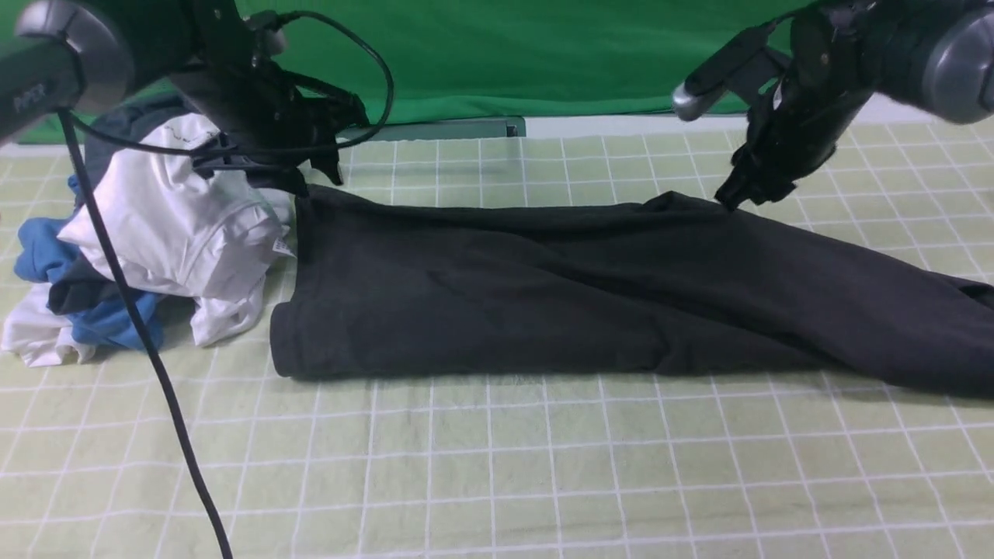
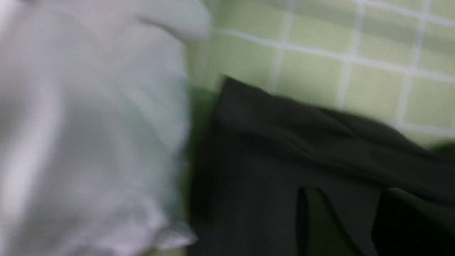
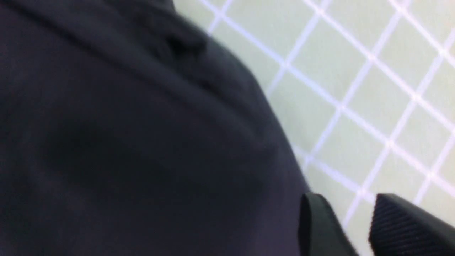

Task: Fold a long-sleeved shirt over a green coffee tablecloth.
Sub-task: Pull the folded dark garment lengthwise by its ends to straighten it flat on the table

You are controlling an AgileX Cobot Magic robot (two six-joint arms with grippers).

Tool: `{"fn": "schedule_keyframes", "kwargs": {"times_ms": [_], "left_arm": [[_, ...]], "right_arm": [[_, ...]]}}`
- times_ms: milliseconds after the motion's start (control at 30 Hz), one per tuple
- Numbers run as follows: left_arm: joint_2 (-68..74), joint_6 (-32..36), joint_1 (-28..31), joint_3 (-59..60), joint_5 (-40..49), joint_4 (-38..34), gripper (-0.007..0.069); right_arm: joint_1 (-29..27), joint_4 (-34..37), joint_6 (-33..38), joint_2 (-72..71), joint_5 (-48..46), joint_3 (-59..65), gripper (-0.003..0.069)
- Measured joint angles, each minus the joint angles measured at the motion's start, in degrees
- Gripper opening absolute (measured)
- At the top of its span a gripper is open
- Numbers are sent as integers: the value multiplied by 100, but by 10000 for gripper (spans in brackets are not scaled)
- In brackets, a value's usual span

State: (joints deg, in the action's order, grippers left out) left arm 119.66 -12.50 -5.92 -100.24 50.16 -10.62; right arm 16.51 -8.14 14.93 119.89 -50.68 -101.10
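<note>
Long-sleeved shirt (image 1: 543,287) is lying in a long band across the green coffee tablecloth (image 1: 497,466). Left hand (image 1: 307,180) is hovering at its far left corner, fingers parted a little (wrist view blurry). Right hand (image 1: 734,198) is hovering over the far edge, narrowly parted, empty.

A white garment (image 1: 178,225) and blue garment (image 1: 35,255) lie heaped at left, a green backdrop (image 1: 543,54) behind.

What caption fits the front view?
Black shirt lies across the checked tablecloth, left end effector and right end effector at its far edge.
</note>
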Motion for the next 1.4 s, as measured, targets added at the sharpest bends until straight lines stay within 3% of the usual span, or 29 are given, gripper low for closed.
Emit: {"fn": "schedule_keyframes", "kwargs": {"times_ms": [100, 200, 367, 600, 700, 800, 967, 1100, 1267, 1400], "left_arm": [[1, 318, -386, -12, 104, -167, 81], [83, 417, -814, -18, -10, -250, 19], [493, 434, -1121, -18, -531, -347, 5], [1052, 428, -1100, -26, -1362, -470, 11], [1166, 375, -1029, -31, -2022, -572, 12], [1220, 369, -908, -194, -2136, -653, 13], [1235, 424, -599, -913, -1306, -726, 14], [1056, 886, -500, -1390, -154, -733, 14], [610, 1250, -505, -1444, 582, -577, 14], [-28, 1381, -596, -1351, 1187, -106, 14]], "right_arm": [[0, 394, 72, -225, -211, 0, 64], [0, 903, 251, -331, -274, 0, 13], [0, 1455, 394, -369, -614, 0, 5], [82, 2212, 807, -558, -1127, 0, 5], [167, 2353, 920, -700, -1169, 0, 5], [186, 2409, 1038, -779, -1226, 0, 5], [176, 2409, 1165, -775, -1199, 0, 5], [176, 2403, 1209, -775, -1011, 0, 5], [33, 2365, 1065, -775, -1062, 0, 5], [-613, 2294, 860, -873, -1708, 21, 5]]}}
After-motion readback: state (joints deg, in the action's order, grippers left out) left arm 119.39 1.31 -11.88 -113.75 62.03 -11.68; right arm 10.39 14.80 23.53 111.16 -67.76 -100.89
